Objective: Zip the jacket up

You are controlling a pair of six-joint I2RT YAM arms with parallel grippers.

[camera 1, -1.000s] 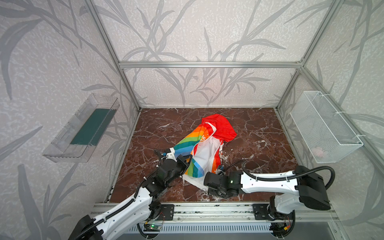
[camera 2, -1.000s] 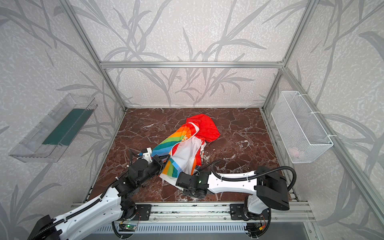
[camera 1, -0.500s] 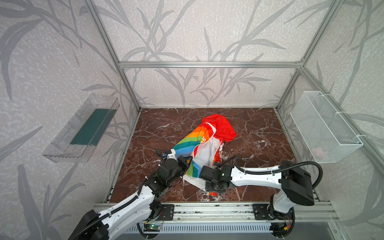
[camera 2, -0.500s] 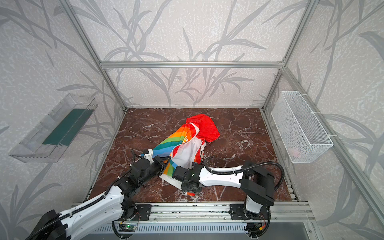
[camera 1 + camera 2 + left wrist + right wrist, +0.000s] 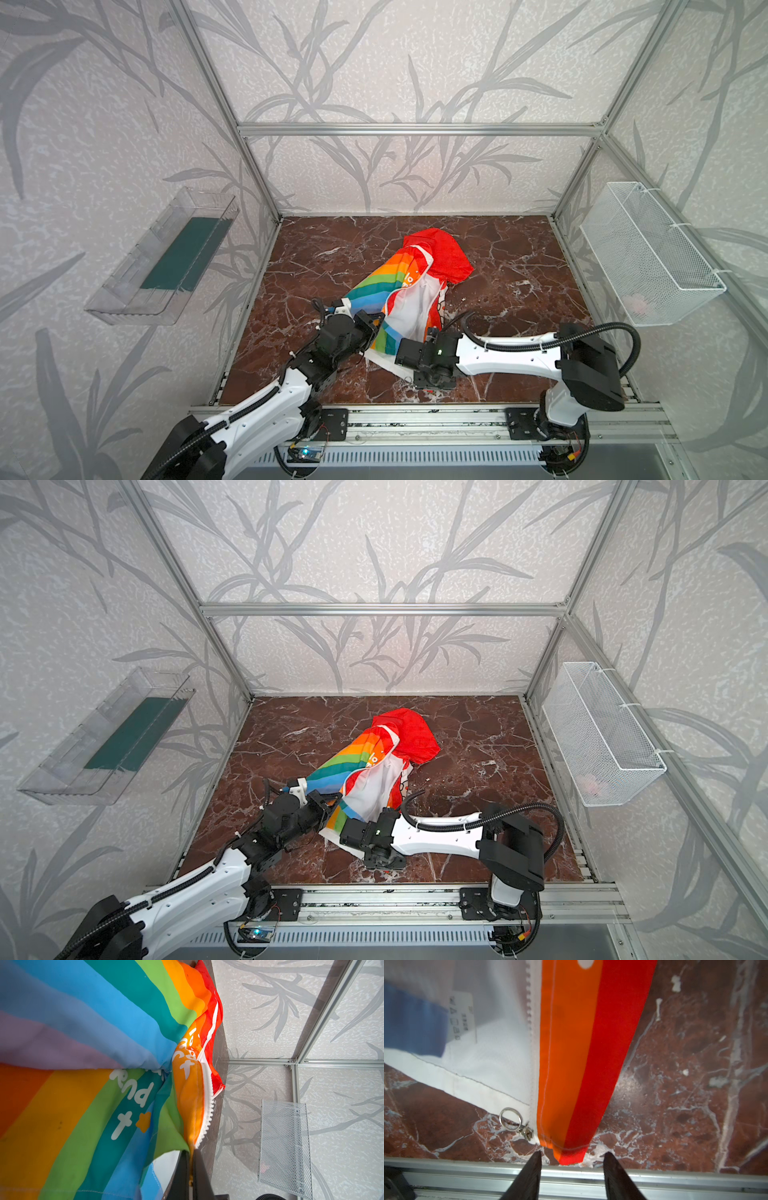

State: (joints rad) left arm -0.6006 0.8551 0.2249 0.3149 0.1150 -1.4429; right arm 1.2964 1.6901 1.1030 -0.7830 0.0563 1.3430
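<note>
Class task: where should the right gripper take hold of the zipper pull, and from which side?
Grip the metal ring on the slider at the jacket hem, coming from the front rail side: it lies flat, mostly on bare marble, so pinching across its rim seems best.

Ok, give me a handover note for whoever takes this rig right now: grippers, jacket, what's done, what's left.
Left gripper: shut on the jacket, on its orange front edge.
Right gripper: open, empty, just short of the bottom hem, beside the zipper slider.
The jacket lies open on the marble table, red hood toward the back wall.
Done: nothing zipped.
Left: join the zipper halves at the hem, pull the slider up.
</note>
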